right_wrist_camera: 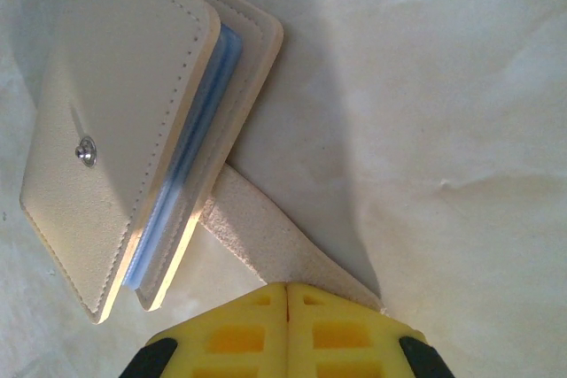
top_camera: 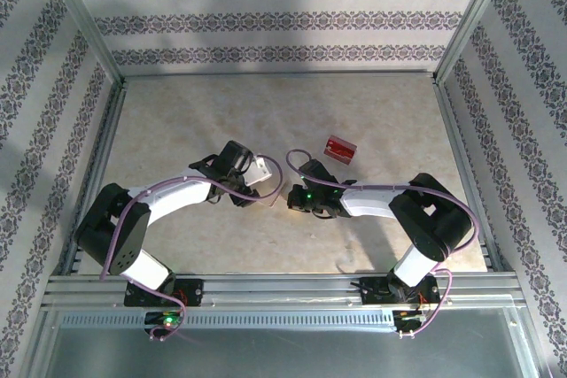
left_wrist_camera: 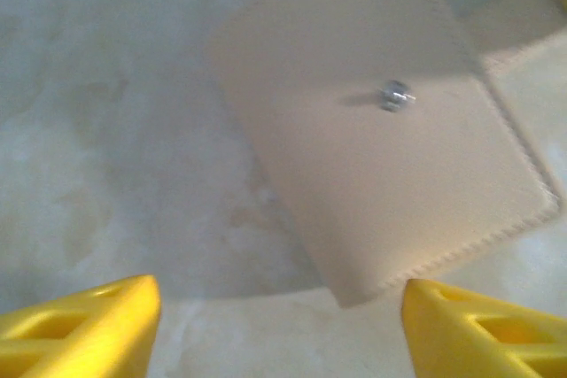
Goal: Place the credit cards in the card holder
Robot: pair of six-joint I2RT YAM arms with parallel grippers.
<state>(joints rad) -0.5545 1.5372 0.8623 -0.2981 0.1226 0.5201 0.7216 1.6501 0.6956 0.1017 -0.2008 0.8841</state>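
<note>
The tan card holder (left_wrist_camera: 381, 148) lies closed in the middle of the table (top_camera: 177, 121), its metal snap stud (left_wrist_camera: 395, 95) facing up. My left gripper (left_wrist_camera: 279, 334) hangs open just short of its near corner, and both yellow fingers (left_wrist_camera: 89, 325) are off it. In the right wrist view the card holder (right_wrist_camera: 115, 121) shows bluish sleeves (right_wrist_camera: 190, 165) at its edge. Its tab (right_wrist_camera: 275, 236) runs under the tips of my right gripper (right_wrist_camera: 288, 294), which is shut. Whether the tab is pinched, I cannot tell. The red credit cards (top_camera: 339, 149) lie apart, to the back right.
Metal frame rails (top_camera: 97, 130) and patterned walls close in the table on the left, right and back. The two arms meet over the middle, with the left gripper (top_camera: 257, 181) and right gripper (top_camera: 291, 196) close together by the card holder (top_camera: 263, 170).
</note>
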